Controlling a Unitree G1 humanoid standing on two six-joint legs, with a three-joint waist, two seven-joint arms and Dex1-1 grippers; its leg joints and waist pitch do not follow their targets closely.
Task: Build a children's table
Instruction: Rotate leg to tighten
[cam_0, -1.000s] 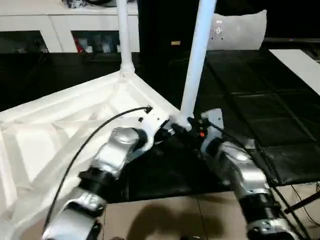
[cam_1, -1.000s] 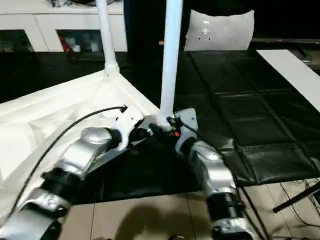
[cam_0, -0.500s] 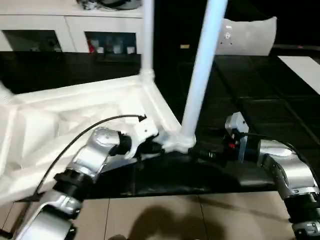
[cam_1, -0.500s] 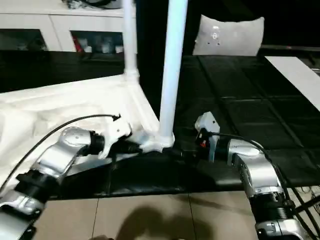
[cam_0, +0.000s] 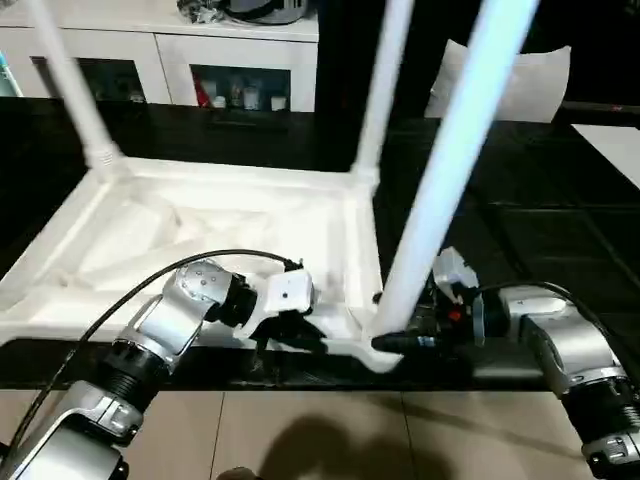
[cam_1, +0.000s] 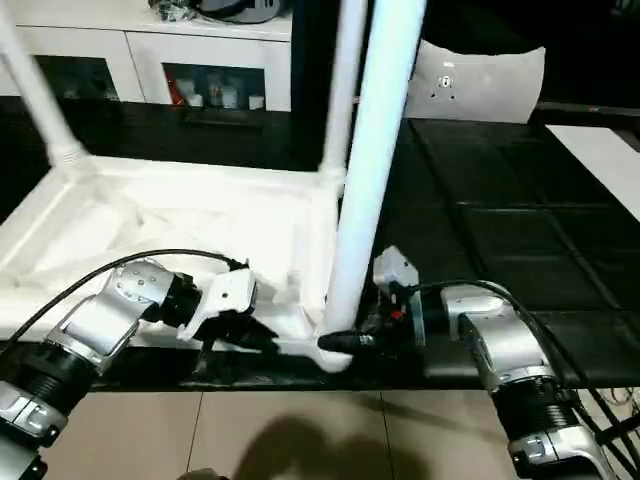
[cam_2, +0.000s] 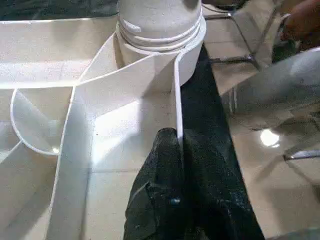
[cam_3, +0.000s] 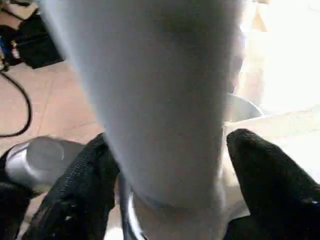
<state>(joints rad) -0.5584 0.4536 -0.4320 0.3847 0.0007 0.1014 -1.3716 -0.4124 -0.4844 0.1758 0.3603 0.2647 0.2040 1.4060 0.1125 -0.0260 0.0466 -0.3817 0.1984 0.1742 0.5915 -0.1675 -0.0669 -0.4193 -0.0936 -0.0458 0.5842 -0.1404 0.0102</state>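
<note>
The right gripper (cam_3: 165, 165) has its black fingers (cam_3: 270, 175) spread around the nearest leg (cam_0: 440, 190), down low. At its nine o'clock, the left gripper (cam_2: 177, 145) pinches the rim of the table top (cam_0: 200, 230), which lies upside down on a black-covered work table (cam_0: 530, 230). At twelve o'clock stands a white cabinet (cam_0: 150, 50).

White cabinet (cam_0: 160, 45) w/ shelves at back, black-covered work table, beige tile floor (cam_0: 330, 430)

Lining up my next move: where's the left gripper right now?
The left gripper is shut on the tabletop's near rim, just left of the near-right leg in the head views.
</note>
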